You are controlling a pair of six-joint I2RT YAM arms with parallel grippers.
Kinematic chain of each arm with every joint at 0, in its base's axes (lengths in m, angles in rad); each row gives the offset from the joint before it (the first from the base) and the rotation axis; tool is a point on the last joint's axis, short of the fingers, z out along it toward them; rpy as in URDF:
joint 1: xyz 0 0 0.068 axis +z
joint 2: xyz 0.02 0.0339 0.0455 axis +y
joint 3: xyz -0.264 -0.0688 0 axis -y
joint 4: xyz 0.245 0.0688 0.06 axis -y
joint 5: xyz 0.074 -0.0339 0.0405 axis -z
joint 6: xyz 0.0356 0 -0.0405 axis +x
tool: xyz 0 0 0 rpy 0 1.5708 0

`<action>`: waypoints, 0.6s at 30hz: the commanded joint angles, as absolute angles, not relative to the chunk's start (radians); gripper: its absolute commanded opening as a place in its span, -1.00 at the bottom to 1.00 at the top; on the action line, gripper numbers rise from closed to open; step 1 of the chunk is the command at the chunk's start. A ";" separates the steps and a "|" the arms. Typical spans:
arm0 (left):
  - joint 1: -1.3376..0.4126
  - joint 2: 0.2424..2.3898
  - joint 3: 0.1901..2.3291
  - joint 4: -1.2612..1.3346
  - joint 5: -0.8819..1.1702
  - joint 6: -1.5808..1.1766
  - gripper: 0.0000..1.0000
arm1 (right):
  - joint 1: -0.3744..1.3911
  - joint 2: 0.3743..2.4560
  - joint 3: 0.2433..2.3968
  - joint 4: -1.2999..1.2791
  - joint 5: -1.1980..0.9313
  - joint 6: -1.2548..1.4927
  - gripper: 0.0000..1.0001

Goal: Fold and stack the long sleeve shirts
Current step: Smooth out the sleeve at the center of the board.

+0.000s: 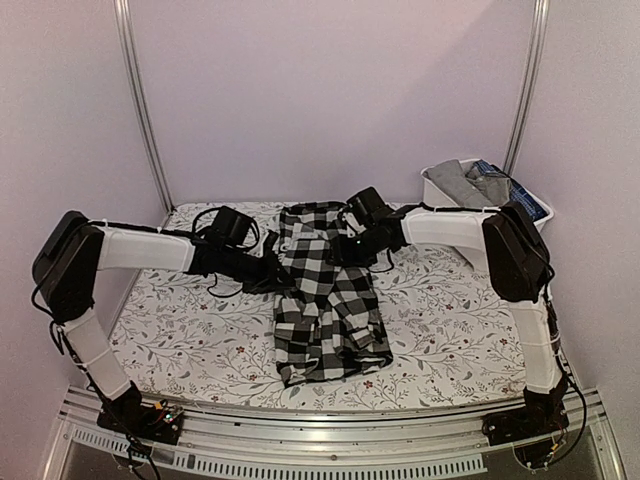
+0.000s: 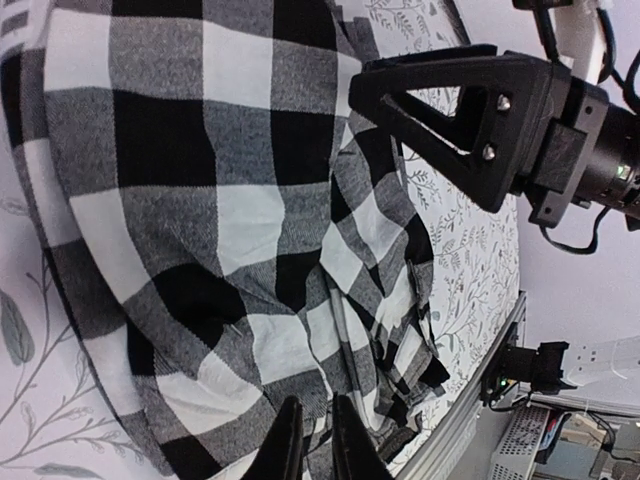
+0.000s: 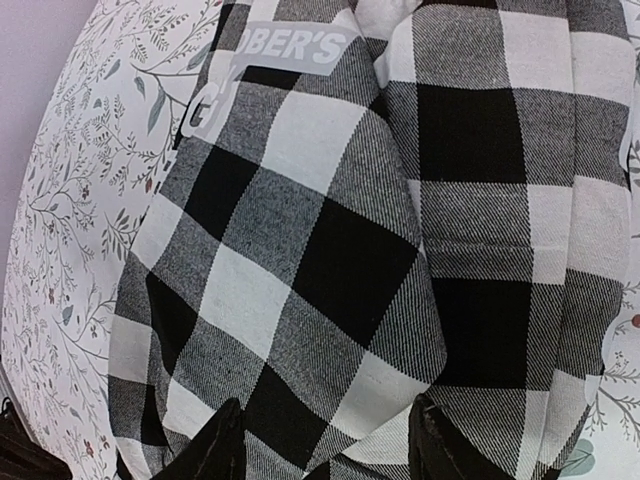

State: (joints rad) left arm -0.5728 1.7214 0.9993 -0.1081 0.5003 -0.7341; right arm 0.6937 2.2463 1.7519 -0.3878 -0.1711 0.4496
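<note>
Both arms reached inward to the middle of the overhead view, elbows raised near its left and right edges. The left arm (image 1: pixel 140 250) stretched low to the right. The left gripper (image 2: pixel 318 430) had its fingers (image 2: pixel 288 445) nearly together. The right arm (image 1: pixel 450 228) pointed left, and the right gripper (image 3: pixel 330 440) held its fingers (image 3: pixel 222 445) well apart.

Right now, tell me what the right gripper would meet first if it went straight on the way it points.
The shirt: its checked cloth fills the wrist view just ahead of the open right gripper. It looks very close, though depth is unclear.
</note>
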 commanded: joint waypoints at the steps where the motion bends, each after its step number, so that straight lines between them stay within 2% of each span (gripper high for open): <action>1: -0.556 1.822 1.057 -0.070 0.496 -0.728 -0.82 | 0.670 2.281 1.797 -0.365 -0.198 0.473 0.07; 4: -0.548 1.869 1.076 -0.076 0.481 -0.718 -0.84 | 0.658 2.295 1.805 -0.365 -0.206 0.479 -0.02; 14: -0.527 1.939 1.026 -0.059 0.456 -0.726 -0.91 | 0.651 2.341 1.845 -0.365 -0.236 0.468 -0.66; 18: -0.525 1.957 1.029 -0.061 0.450 -0.721 -0.92 | 0.642 2.348 1.847 -0.369 -0.222 0.465 -0.80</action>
